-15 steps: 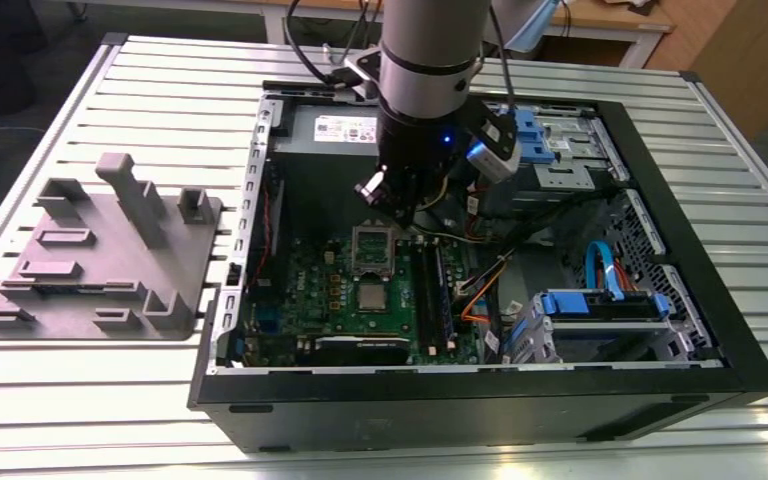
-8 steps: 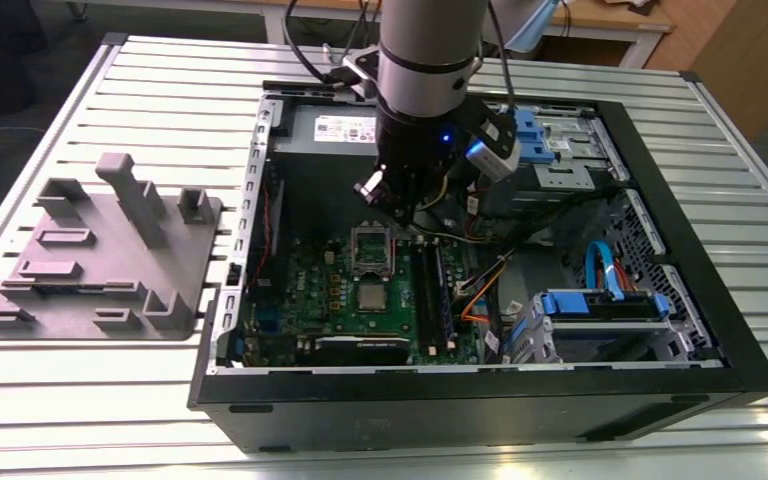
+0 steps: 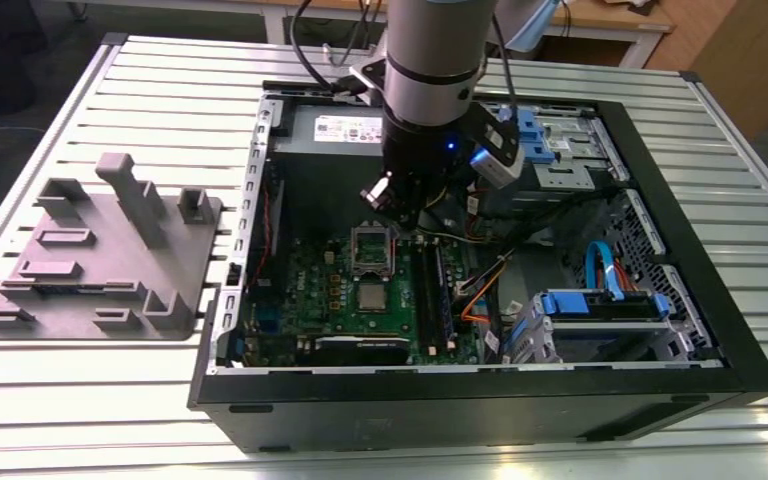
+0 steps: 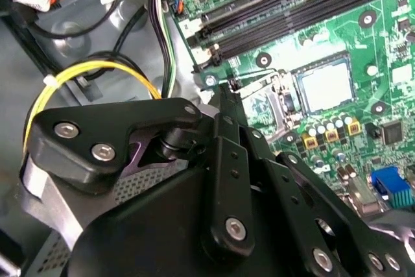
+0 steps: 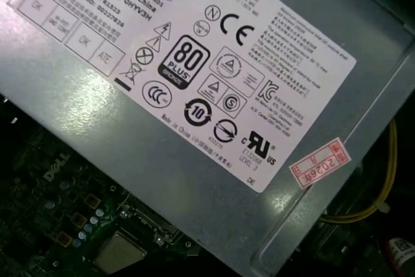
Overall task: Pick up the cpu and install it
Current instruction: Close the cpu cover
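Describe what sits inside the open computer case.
A green board with the silvery cpu on it, a grey power supply and a blue drive cage. The arm hides whatever lies beneath it near the power supply.

place: robotics workshop | signs: slatted metal bench (image 3: 77,420), open computer case (image 3: 464,410), grey fixture block (image 3: 104,250), robot arm (image 3: 427,60)

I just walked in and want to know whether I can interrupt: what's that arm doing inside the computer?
A single robot arm is reaching into the open computer case on the slatted table. Its gripper hangs above the green motherboard, close to the dark socket frame. The cpu lies flat on the board next to that frame, apart from the gripper. A grey fixture sits outside the case.
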Controlling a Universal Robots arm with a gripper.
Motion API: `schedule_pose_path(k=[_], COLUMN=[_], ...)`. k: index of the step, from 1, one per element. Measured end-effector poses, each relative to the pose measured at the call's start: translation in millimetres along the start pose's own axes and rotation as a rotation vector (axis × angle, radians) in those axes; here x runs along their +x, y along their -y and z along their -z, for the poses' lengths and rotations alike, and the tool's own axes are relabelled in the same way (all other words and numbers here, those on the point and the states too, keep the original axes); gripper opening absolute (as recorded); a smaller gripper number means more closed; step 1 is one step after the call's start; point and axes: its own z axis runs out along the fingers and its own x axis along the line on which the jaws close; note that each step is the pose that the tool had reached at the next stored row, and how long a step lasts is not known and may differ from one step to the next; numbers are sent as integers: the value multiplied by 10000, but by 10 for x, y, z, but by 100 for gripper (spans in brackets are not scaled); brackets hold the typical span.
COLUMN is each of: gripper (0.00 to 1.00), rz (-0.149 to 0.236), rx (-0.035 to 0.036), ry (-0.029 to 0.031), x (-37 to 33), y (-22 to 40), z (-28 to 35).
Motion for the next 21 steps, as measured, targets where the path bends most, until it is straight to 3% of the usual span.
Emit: schedule_pose_path(k=[6, 8, 12, 21], gripper=[10, 10, 10, 10], rz=[-13, -18, -26, -36], rx=[-7, -163, -353, -587], ry=[4, 122, 261, 435], x=[-18, -13, 4, 15], y=[16, 25, 45, 54], z=[-19, -20, -43, -165])
